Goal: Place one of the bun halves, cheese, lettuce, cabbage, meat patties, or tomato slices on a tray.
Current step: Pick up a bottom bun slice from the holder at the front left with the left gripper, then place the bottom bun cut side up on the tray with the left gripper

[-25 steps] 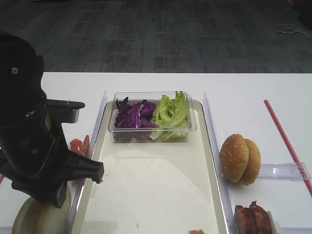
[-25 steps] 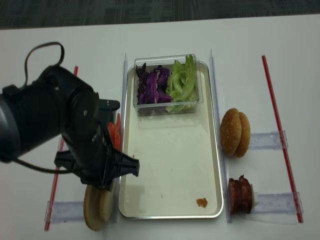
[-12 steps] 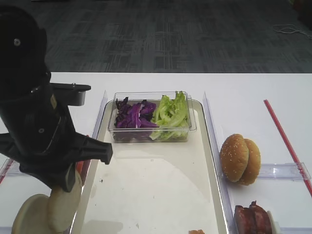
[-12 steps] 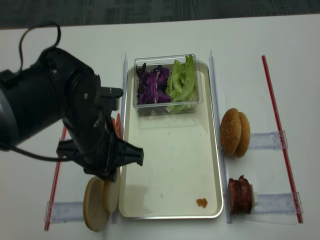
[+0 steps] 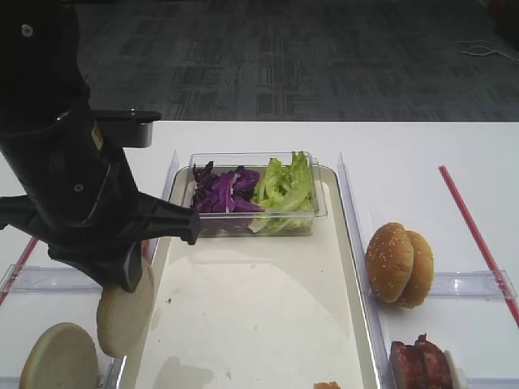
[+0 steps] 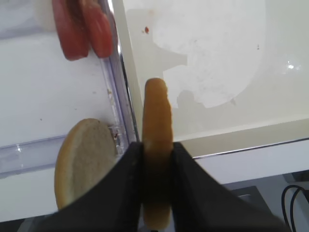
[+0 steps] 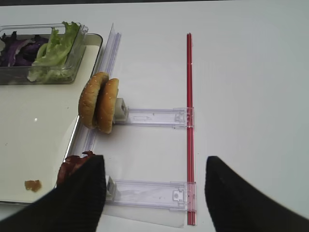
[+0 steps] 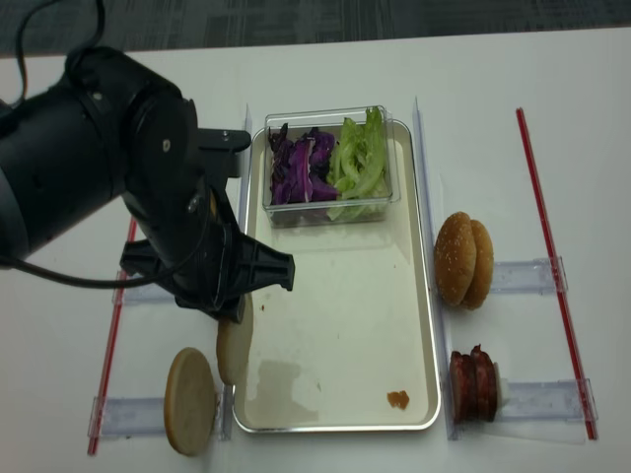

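Starting at the far left of the table, you have one bun half standing on edge by its clear holder, cut face toward the tray. Just beside it, your left gripper is pinching the other bun half on edge, jaws pressed on its two flat faces. It hangs upright, lifted over the left rim of the tray; whether it clears the rim fully is hard to judge.

Treat this bun as light, soft and compressible. It probably dents under a hard squeeze and crumbles at the crust, so hold it by the faces near the middle, as now, not by the thin edge. It looks dry enough not to slip, but held upright it could topple or roll when released, so you likely need to tilt it flat first.

The tomato slices stand just behind the held bun, outside the tray. Further right, a clear box on the tray's far end holds the cabbage and the lettuce. Right of the tray stand the sesame buns and the meat patties. Your right gripper is held back from them, spread wide and empty.

No brand, label or readable writing shows anywhere.
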You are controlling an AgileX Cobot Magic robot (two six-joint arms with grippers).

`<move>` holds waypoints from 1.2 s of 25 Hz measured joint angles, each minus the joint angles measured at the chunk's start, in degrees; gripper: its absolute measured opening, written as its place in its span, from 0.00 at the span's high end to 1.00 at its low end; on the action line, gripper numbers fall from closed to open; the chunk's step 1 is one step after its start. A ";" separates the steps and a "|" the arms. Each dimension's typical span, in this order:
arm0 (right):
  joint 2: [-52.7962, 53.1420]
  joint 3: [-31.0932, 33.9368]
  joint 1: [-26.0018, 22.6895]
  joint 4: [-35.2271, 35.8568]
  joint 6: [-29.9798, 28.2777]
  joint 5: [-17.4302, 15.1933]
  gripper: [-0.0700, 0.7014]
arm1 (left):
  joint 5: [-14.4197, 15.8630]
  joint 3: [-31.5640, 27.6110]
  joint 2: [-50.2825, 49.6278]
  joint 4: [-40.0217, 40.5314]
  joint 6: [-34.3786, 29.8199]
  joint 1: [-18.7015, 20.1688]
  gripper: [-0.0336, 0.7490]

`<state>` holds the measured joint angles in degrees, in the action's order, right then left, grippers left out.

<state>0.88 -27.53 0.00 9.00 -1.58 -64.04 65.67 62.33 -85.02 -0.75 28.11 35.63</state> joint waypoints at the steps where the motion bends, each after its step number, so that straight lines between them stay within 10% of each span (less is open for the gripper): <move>1: 0.00 0.00 0.00 0.00 0.00 0.00 0.32 | -0.24 0.00 0.00 0.00 -0.22 0.00 0.77; 13: 0.00 0.00 0.00 0.00 0.00 0.00 0.32 | -6.08 -1.91 0.00 -8.84 -5.87 -2.64 0.77; 30: 0.00 0.00 0.00 0.00 0.10 -0.10 0.32 | -16.11 -14.57 0.00 -52.60 -45.80 -14.08 0.77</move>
<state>0.88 -27.53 0.00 9.00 -1.47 -64.14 49.56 47.76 -85.02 -53.35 -17.69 21.55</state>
